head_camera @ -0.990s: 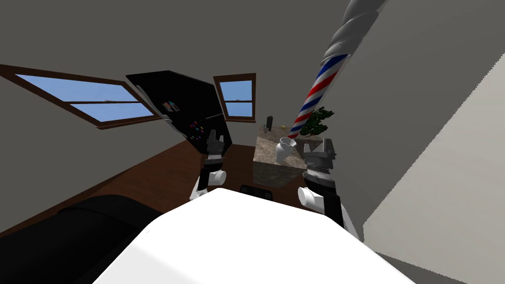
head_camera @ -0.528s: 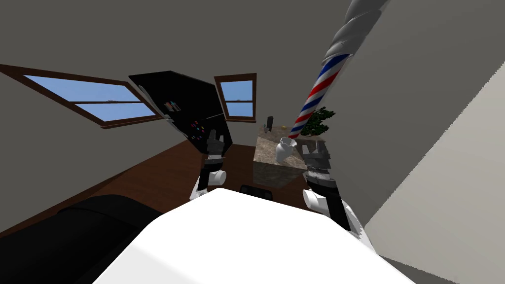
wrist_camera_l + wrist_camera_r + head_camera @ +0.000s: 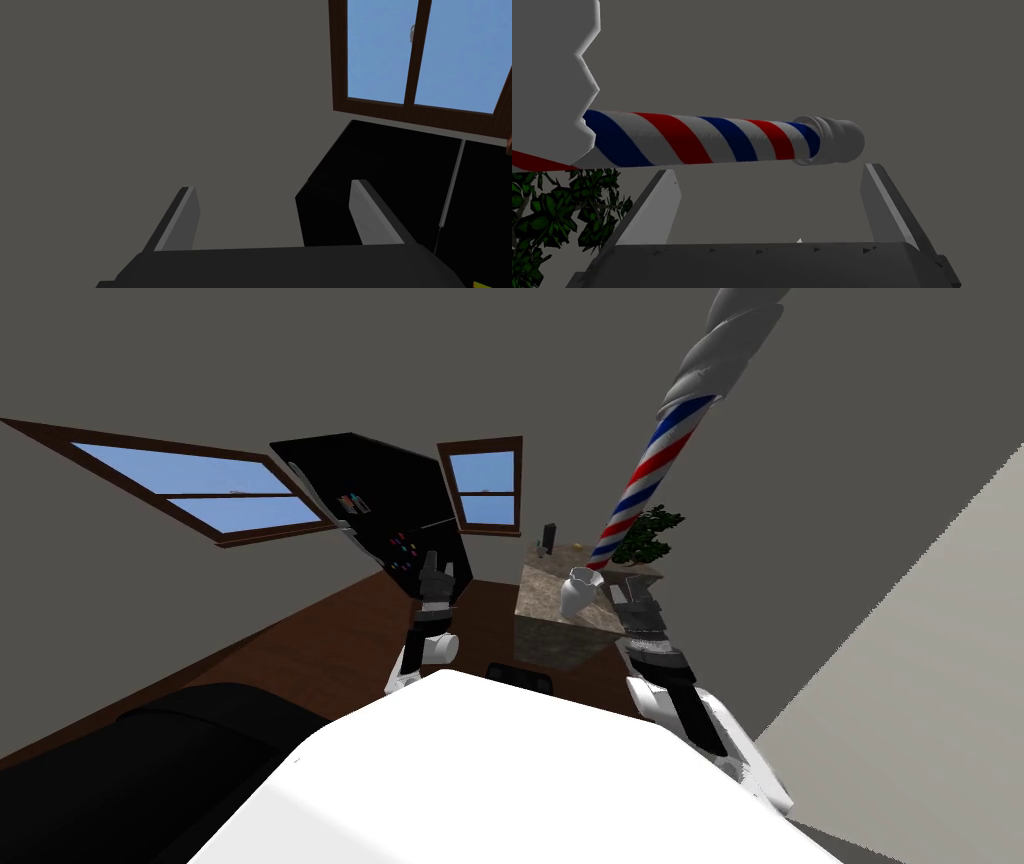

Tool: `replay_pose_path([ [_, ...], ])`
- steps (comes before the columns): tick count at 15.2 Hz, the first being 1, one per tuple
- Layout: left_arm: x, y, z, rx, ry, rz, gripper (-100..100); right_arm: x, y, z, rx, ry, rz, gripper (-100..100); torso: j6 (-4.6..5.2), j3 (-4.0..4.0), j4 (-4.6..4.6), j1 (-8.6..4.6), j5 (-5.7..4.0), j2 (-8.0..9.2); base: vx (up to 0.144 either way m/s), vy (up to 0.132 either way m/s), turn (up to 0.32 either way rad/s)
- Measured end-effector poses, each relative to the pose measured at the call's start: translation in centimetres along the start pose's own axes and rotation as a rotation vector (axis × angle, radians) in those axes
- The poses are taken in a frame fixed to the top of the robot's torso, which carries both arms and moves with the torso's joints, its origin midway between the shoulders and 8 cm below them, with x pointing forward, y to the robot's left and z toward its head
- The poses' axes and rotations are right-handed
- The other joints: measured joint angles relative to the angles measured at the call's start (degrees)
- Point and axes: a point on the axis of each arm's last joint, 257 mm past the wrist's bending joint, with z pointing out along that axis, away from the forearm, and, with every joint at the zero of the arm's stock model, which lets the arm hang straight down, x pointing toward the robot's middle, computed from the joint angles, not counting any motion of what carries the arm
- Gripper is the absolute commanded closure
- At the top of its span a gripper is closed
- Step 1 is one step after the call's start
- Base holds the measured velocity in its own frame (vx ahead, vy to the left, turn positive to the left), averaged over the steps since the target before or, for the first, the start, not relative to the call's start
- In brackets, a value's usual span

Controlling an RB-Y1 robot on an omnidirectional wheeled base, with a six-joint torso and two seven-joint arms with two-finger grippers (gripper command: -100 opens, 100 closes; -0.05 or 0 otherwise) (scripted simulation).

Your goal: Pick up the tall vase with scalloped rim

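Right gripper (image 3: 632,588), open and empty, has swung nearer the vase (image 3: 580,590); centre it around the body before closing.

Legible lettering, labels, numbers: none; small coloured marks (image 3: 401,550) on the black cabinet (image 3: 372,478) are too small to read.

The right pincer (image 3: 632,591) has tilted and edged toward the vase (image 3: 577,592).

vase (image 3: 547,75) mostly off the edge in the right wrist view, foot of the barber pole (image 3: 712,140) behind it, plant (image 3: 552,215) half off-edge too
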Motion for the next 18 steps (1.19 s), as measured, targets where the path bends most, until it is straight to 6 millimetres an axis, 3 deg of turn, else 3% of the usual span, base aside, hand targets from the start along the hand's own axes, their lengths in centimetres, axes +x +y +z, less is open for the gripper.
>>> replay_pose_path([
  [18,0.0,0.0,0.0,0.0,0.0,0.0,0,-0.5,-4.9,-1.7,0.041,0.343,-0.369,-100,0.0,0.0,0.0,0.03,0.01,0.0,-0.002,0.002,0.034],
])
